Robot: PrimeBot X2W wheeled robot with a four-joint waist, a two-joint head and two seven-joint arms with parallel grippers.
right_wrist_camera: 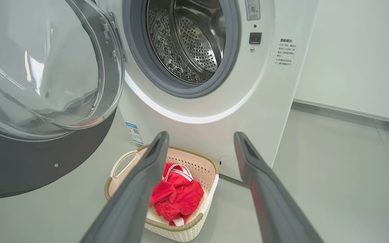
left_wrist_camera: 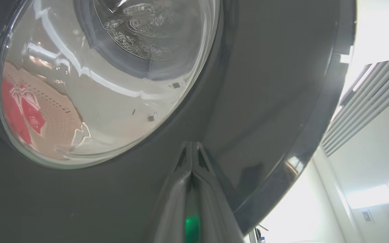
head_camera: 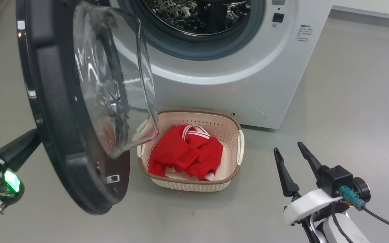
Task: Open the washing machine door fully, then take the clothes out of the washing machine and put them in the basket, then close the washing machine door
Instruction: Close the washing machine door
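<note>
The washing machine door (head_camera: 62, 111) stands swung out to the left, its black rim edge-on and its glass bowl bulging toward the machine. My left gripper (head_camera: 34, 136) is shut, and its tips (left_wrist_camera: 191, 145) rest against the door's dark outer face (left_wrist_camera: 265, 84). The white washing machine (head_camera: 248, 84) shows a bare steel drum (right_wrist_camera: 187, 40). The red clothes (head_camera: 184, 155) lie bunched in the cream basket (head_camera: 187, 185) on the floor before the machine. My right gripper (head_camera: 287, 147) hangs open to the basket's right, holding nothing. Its fingers (right_wrist_camera: 137, 189) frame the basket (right_wrist_camera: 181, 233) and clothes (right_wrist_camera: 177, 195).
Grey floor (head_camera: 349, 101) spreads to the right of the machine and basket. A white wall (right_wrist_camera: 349, 60) runs behind the machine on the right. The door's lower rim hangs close over the basket's left end. Through the door glass the clothes (left_wrist_camera: 15, 108) show red and distorted.
</note>
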